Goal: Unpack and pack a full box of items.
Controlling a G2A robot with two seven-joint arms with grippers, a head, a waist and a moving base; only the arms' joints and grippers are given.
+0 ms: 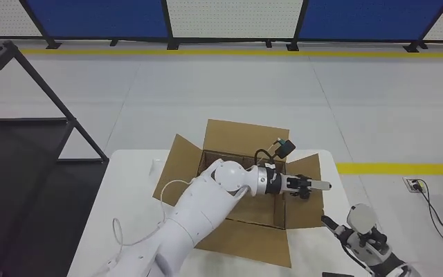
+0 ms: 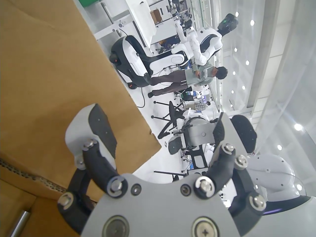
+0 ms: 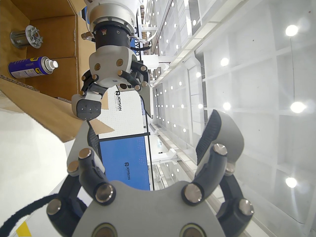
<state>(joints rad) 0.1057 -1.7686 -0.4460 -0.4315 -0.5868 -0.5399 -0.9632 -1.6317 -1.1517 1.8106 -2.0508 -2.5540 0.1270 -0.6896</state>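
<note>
Two grippers, both with fingers spread and nothing between them; the left gripper point(image 1: 320, 185) hangs above a side flap of the box point(image 1: 228, 131); the right gripper point(image 3: 150, 129) sits beyond that flap's corner. Behind the left gripper's wrist, inside the box, a blue spray can point(image 3: 30, 67) stands upright beside a metal fitting point(image 3: 26, 36); the left arm point(image 1: 228, 187) hides much of the box floor from above; a metal rod point(image 2: 18, 223) is cut off.

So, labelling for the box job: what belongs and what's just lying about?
Job: cardboard box; blue spray can and metal part inside it; left gripper, right gripper.
Lying about: small white object on the table; black rack beside it.
</note>
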